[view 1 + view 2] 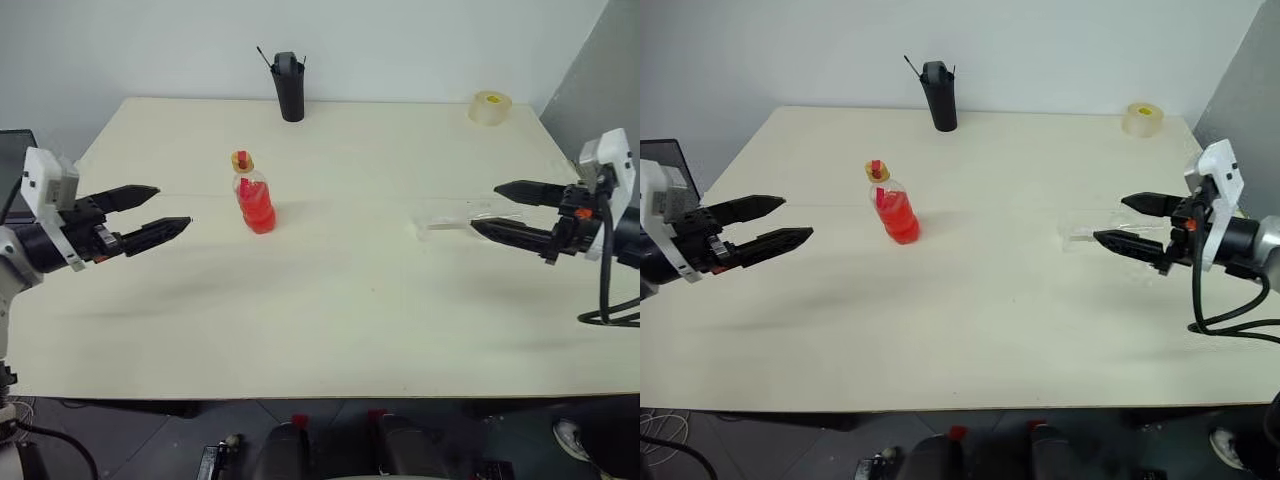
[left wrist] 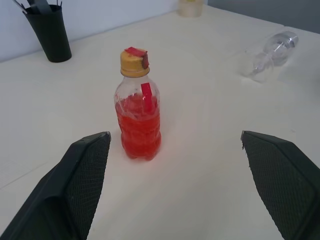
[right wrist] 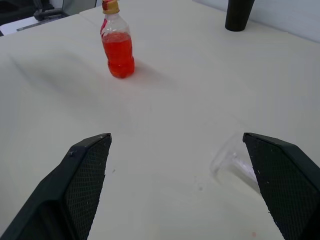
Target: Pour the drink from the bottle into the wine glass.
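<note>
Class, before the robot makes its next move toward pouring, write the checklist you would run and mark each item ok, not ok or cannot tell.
1. Bottle upright on the table: ok.
2. Bottle uncapped for pouring: not ok, its yellow cap is on.
3. Wine glass standing upright: not ok, it lies on its side.
4. Left gripper open and empty: ok.
5. Right gripper open and empty: ok.
6. Black cup clear of the bottle: ok, far back.

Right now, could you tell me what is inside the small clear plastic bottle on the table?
The small clear plastic bottle holds bright red-orange liquid filling its lower half. A yellowish cap covers its mouth.
</note>
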{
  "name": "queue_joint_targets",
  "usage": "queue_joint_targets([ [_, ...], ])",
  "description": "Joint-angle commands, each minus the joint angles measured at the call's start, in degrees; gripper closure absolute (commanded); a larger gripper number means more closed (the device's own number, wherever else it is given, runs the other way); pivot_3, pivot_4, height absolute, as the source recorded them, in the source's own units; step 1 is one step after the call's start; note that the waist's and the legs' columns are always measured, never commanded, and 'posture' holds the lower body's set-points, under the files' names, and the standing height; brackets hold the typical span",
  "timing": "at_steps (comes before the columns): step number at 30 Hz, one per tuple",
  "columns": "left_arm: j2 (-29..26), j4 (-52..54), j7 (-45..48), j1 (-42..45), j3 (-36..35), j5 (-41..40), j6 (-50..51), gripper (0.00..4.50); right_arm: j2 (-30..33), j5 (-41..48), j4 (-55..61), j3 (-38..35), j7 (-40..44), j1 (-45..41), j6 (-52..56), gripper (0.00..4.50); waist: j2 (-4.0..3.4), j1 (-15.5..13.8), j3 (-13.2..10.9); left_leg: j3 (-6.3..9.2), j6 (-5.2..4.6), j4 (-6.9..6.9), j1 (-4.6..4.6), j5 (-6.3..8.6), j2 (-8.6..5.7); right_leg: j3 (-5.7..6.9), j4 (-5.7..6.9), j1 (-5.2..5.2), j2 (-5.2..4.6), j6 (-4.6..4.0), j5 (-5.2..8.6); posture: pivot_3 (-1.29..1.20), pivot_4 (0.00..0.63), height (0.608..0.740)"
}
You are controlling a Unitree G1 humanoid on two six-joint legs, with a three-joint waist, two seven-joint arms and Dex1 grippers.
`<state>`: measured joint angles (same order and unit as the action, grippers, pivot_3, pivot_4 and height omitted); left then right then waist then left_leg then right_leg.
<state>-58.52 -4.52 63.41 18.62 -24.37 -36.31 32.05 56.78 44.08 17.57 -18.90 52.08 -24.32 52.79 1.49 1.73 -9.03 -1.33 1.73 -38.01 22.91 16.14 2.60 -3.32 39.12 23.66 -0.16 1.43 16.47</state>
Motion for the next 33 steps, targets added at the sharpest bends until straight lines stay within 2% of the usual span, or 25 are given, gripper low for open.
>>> queue_joint_targets([
  [1, -0.5, -0.6, 0.3, 0.8, -0.9, 0.7, -1.8, 0.02, 0.2, 1.0, 1.5, -1.1, 0.4, 0.3, -0.9, 0.0, 0.0, 0.0, 0.0, 0.0, 0.0, 0.0, 0.01, 0.0, 0.01, 0.0, 0.0, 0.0, 0.01, 0.0, 0.0, 0.0, 0.15, 0.74],
  [7, 2.5, -1.2, -2.8, 1.2, 2.0, 4.4, -5.6, 0.02, -2.0, 2.2, 3.9, 0.2, -0.8, -0.1, -0.3, 0.0, 0.0, 0.0, 0.0, 0.01, 0.0, -0.01, 0.01, 0.0, 0.0, -0.01, 0.01, 0.0, 0.01, 0.0, 0.0, 0.0, 0.15, 0.74],
  [9, 5.6, -0.8, -5.9, 2.0, 2.9, 5.3, -6.5, 0.02, -3.2, 2.9, 5.4, 1.6, -1.7, -0.9, 0.1, 0.0, 0.0, 0.0, 0.0, 0.01, 0.0, -0.01, 0.01, 0.0, 0.0, -0.02, 0.01, 0.0, 0.0, 0.0, 0.0, 0.0, 0.15, 0.74],
  [13, 11.8, -2.6, -13.7, 1.7, 6.4, 13.3, -15.0, 0.02, -7.6, 4.2, 9.1, 6.8, -5.0, -3.3, 1.0, 0.0, 0.01, 0.0, 0.0, 0.06, 0.0, -0.04, 0.02, 0.0, 0.01, -0.07, 0.03, -0.01, 0.0, 0.0, -0.01, 0.0, 0.15, 0.74],
  [16, 16.6, -2.8, -16.8, 1.8, 7.5, 13.4, -15.5, 0.02, -12.4, 5.2, 11.0, 10.8, -7.9, -4.9, 1.9, 0.0, 0.02, 0.0, 0.0, 0.08, 0.0, -0.05, 0.03, 0.0, 0.03, -0.16, 0.04, -0.01, 0.0, -0.01, -0.01, 0.0, 0.15, 0.74],
  [20, 20.1, -3.9, -18.4, 2.3, 8.3, 13.8, -16.5, 0.02, -16.0, 5.1, 11.7, 14.4, -10.3, -6.3, 2.2, 0.0, 0.03, -0.1, 0.0, 0.15, 0.01, -0.09, 0.08, 0.0, 0.0, -0.16, 0.05, -0.01, -0.03, -0.01, -0.02, 0.0, 0.15, 0.74],
  [33, 31.5, -22.7, -25.5, 14.8, 11.4, 18.9, -28.4, 0.02, -23.2, 1.6, 11.7, 22.4, -13.5, -9.0, 0.8, 0.0, 0.04, -0.2, 0.0, 0.59, 0.01, -0.2, 0.14, -0.01, -0.07, 0.62, -0.04, -0.22, -0.11, -0.01, -0.02, 0.0, 0.15, 0.74],
])
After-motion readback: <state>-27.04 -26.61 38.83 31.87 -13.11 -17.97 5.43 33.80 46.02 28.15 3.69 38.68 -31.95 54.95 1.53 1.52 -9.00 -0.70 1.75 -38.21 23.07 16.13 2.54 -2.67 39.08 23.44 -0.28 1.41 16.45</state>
